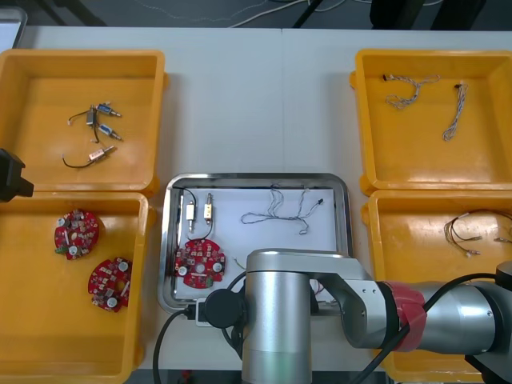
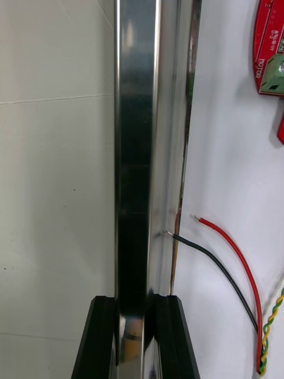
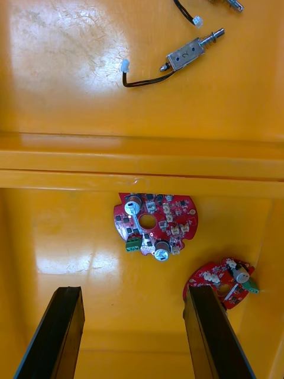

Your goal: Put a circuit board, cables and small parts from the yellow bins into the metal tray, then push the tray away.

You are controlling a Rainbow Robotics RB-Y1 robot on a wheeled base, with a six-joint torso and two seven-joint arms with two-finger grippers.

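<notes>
Bare bench (image 1: 260, 104) runs beyond the tray (image 1: 264, 244), a clear lane between the far left bin (image 1: 40, 152) and far right bin (image 1: 416, 156). The near left bin (image 1: 32, 320) and near right bin (image 1: 416, 264) hem the tray's sides. The right arm (image 1: 276, 320) covers its near edge, right claw (image 2: 135, 308) clamped on the rim.

Left bins (image 1: 40, 152) are standing beside the metal tray's (image 1: 256, 177) left side, right bins (image 1: 416, 160) beside its right. Inside the tray a circuit board (image 1: 200, 262), small metal parts (image 1: 199, 211) and a cable (image 1: 280, 210) are lying.
</notes>
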